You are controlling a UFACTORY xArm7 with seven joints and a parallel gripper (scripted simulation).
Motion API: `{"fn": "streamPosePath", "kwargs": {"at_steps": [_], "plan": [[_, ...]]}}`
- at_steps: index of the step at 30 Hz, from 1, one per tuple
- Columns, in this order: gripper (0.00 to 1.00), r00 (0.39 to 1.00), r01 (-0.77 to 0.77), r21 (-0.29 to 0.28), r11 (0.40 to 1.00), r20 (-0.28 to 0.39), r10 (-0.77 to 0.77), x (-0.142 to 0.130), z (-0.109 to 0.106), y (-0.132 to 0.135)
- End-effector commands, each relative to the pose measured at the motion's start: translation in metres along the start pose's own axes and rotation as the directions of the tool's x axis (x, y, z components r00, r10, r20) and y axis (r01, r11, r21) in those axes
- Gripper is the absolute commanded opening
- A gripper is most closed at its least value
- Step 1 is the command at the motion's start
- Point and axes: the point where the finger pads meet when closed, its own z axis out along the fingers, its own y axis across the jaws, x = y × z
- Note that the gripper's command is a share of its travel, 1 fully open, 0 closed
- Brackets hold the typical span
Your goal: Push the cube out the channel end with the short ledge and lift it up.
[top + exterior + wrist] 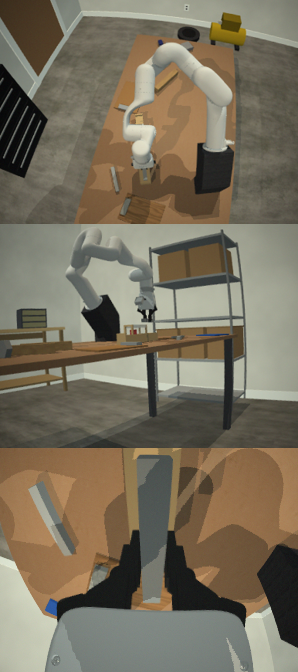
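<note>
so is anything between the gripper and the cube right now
Yes. The gripper, shut on a grey bar, hangs above one end of the channel; its walls enclose the red cube.

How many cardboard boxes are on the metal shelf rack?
5. On the rack: top left box, top right box; partly behind the table: lower left box, lower middle box, lower right box. More may be hidden.

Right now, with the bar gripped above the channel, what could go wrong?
1. The gripper pinches the grey bar only near its middle; pushing the cube could twist or slip it.
2. In the wrist view the bar hides the channel below, so alignment is hard to judge.
</note>
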Motion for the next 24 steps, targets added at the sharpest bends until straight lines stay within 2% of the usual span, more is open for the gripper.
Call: {"fn": "streamPosePath", "kwargs": {"at_steps": [1, 3, 13, 24], "plan": [[0.00, 1.000, -0.001, 0.000, 1.000, -0.002, 0.001, -0.001, 0.020, -0.002], [0.00, 1.000, -0.001, 0.000, 1.000, -0.002, 0.001, -0.001, 0.031, -0.002], [0.00, 1.000, -0.001, 0.000, 1.000, -0.002, 0.001, -0.001, 0.039, -0.002], [0.00, 1.000, -0.001, 0.000, 1.000, -0.002, 0.001, -0.001, 0.058, -0.002]]}}
